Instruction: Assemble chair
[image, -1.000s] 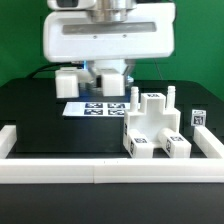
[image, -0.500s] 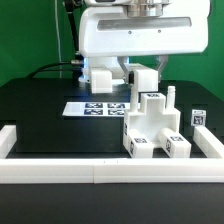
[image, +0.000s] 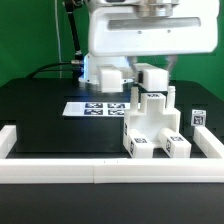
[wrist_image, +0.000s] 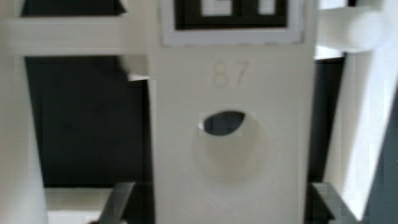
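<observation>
My gripper (wrist_image: 226, 205) is shut on a large white chair piece (image: 150, 40). I hold it in the air above the back of the table. In the wrist view this piece (wrist_image: 222, 110) fills the gap between my dark fingers (wrist_image: 125, 203) and shows a dark hole and a tag. Its two white arms point toward the exterior camera, side by side. The partly built chair (image: 150, 125), blocky and white with tags on its front feet, stands on the black table just below, at the exterior view's right. In the exterior view my fingers show on both sides of the held piece.
The marker board (image: 98, 108) lies flat behind and to the exterior view's left of the chair. A small tagged post (image: 198, 118) stands at the far right. A low white border rail (image: 100, 172) runs along the front and both sides.
The held white piece has moved with my arm toward the exterior view's right and now hangs over the partly built chair. The chair and the post have not moved.
</observation>
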